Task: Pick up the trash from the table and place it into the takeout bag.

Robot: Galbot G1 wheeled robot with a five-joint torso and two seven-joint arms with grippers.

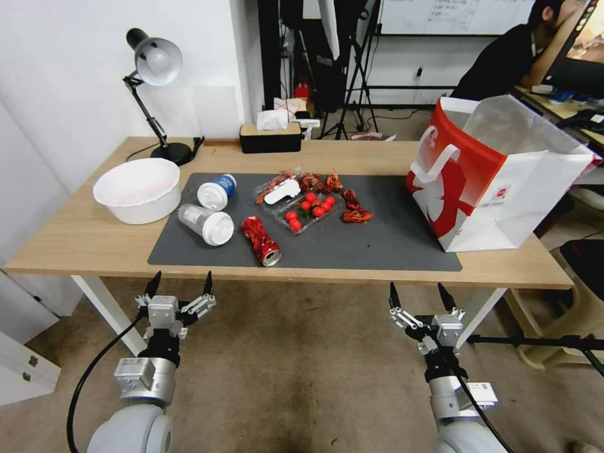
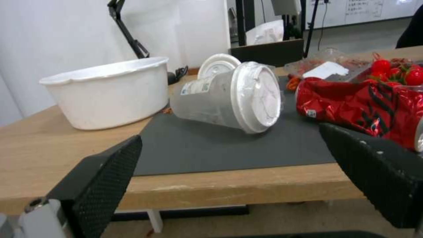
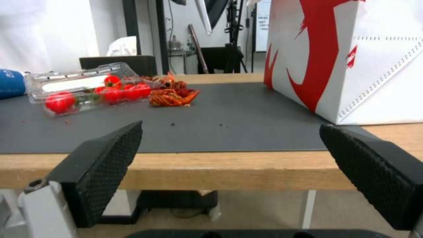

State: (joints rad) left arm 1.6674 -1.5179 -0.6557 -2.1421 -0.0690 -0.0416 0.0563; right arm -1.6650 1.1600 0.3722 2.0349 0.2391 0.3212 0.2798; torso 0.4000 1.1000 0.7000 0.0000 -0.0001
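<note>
Trash, namely the crushed can (image 1: 261, 240) and two lidded cups (image 1: 206, 223), is noted on the mat's left part, with the takeout bag (image 1: 497, 176) at the table's (image 1: 82, 242) right end. Left gripper (image 1: 179, 286) and right gripper (image 1: 420, 297) are held below the front edge, fingers spread wide. Cups lying sideways are judged liable to roll if nudged.

**Where things lie on the table**

A mat (image 1: 377, 245) covers the middle of the table (image 1: 75, 239). On its left part lie two cups on their sides, one (image 1: 217, 190) behind the other (image 1: 206, 223), with a crushed can (image 1: 261, 240) just to their right. A tray of tomatoes (image 1: 308, 211) sits right of the can. A bowl (image 1: 138, 189) stands off the mat's left edge. The bag (image 1: 497, 173) stands at the right end, partly on the mat. A lamp (image 1: 154, 94) and a tissue box (image 1: 270, 135) stand along the back edge.
</note>
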